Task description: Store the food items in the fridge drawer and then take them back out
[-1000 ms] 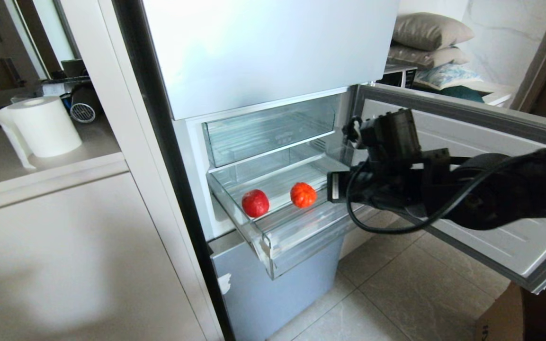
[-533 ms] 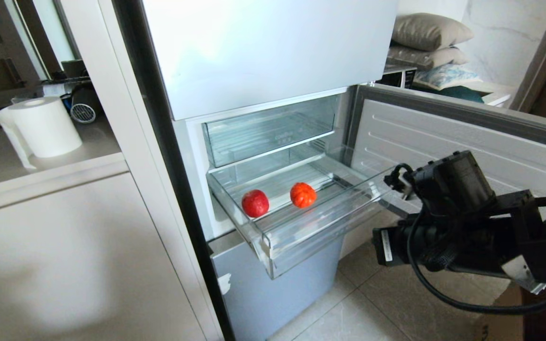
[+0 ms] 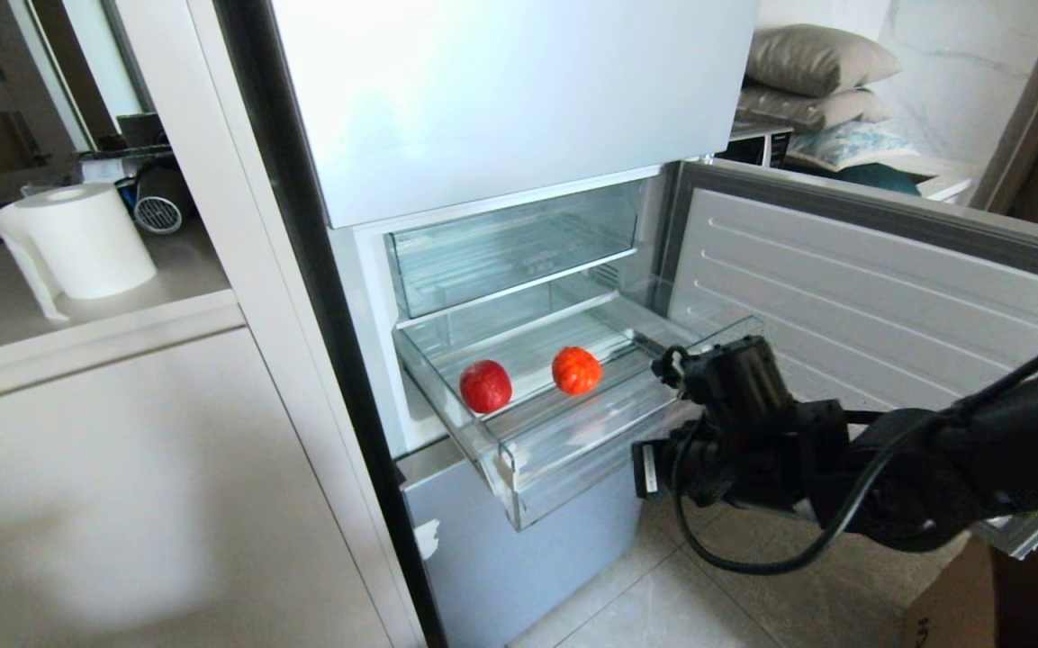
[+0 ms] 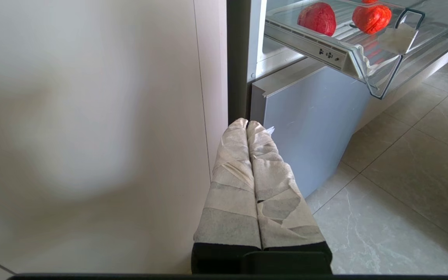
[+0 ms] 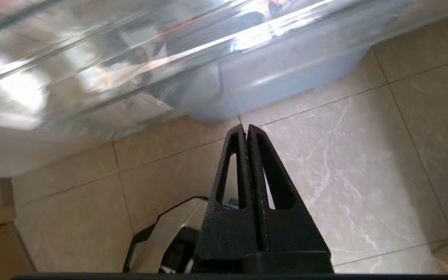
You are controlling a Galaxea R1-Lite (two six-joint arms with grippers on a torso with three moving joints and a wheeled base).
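Note:
The fridge [image 3: 500,90] stands with its middle door swung open. Its clear fridge drawer [image 3: 573,450] is pulled out, and two red round food items [image 3: 485,385] [image 3: 576,370] lie on its ribbed floor. My right arm [image 3: 744,450] hangs low at the drawer's front right corner. In the right wrist view the right gripper [image 5: 246,126] is shut and empty, just below the drawer's clear front [image 5: 91,77] and above the floor tiles. The left gripper [image 4: 247,123], with taped fingers, is shut and empty, low beside the fridge's bottom front. Both food items [image 4: 317,18] [image 4: 371,17] show above it.
The open fridge door [image 3: 843,297] spans the right side behind my right arm. A shorter clear bin [image 3: 509,243] sits above the drawer. Beige cabinets [image 3: 122,504] with a paper roll [image 3: 86,238] on the counter stand to the left. A cardboard box [image 3: 978,603] sits on the floor.
My right arm dropped from beside the drawer's right end, swung back to the right, then came in low at the drawer's front corner. Drawer and food items have not moved.

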